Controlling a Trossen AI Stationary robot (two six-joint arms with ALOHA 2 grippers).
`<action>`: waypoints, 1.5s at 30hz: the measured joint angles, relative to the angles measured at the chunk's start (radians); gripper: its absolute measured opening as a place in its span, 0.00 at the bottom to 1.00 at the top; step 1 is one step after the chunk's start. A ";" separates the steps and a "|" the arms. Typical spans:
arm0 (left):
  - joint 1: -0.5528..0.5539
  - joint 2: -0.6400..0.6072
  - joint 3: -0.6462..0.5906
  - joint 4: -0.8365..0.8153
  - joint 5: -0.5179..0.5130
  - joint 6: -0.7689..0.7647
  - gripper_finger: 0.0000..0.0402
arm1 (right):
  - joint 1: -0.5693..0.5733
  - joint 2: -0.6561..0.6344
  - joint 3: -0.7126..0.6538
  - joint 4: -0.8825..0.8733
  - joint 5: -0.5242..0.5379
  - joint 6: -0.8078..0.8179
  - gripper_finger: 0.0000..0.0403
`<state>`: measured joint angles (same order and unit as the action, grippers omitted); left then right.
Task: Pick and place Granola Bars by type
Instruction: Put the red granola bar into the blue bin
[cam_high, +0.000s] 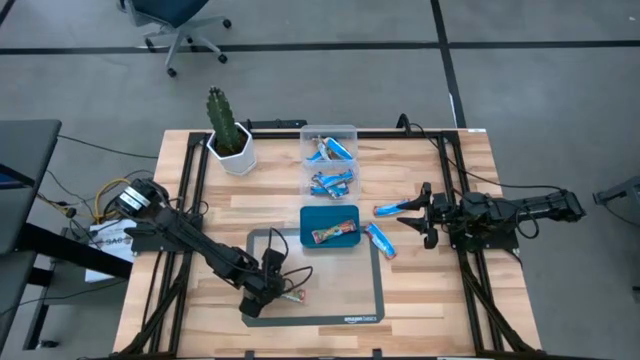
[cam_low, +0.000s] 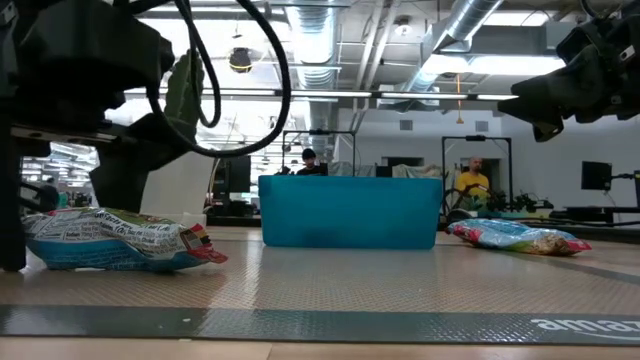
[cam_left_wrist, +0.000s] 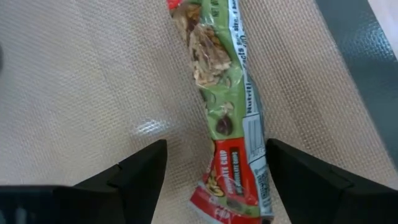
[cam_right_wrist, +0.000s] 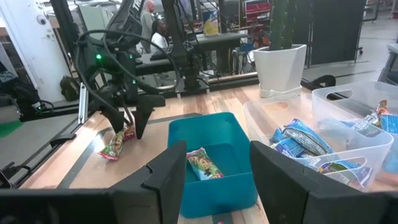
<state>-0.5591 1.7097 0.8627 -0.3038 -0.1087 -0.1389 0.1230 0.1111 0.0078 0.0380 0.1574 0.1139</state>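
A green-red granola bar (cam_left_wrist: 227, 106) lies flat on the beige mat (cam_high: 365, 300); it also shows in the high view (cam_high: 294, 295) and the low view (cam_low: 110, 240). My left gripper (cam_left_wrist: 214, 180) is open and points down, its fingers on either side of the bar's red end. My right gripper (cam_high: 418, 215) is open and empty, held above the table, right of the teal tray (cam_high: 312, 222). The tray holds one multicoloured bar (cam_right_wrist: 204, 165). Two blue bars (cam_high: 390, 210) (cam_high: 380, 240) lie on the table near my right gripper.
A clear plastic box (cam_high: 345, 132) with several blue bars stands behind the tray. A potted cactus (cam_high: 228, 135) stands at the far left. People show in the room beyond the table.
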 joint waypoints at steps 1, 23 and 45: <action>0.000 0.004 0.001 0.004 0.002 -0.005 0.67 | 0.000 0.000 0.000 0.000 0.000 0.000 0.42; 0.000 0.009 0.001 0.018 0.043 -0.093 0.22 | 0.000 0.000 0.000 0.000 0.000 0.000 0.42; 0.048 -0.259 0.072 0.147 -0.081 -0.190 0.21 | 0.000 0.000 0.000 0.000 0.000 0.000 0.42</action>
<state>-0.5109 1.4504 0.9344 -0.1573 -0.1895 -0.3291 0.1226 0.1108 0.0078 0.0380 0.1575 0.1139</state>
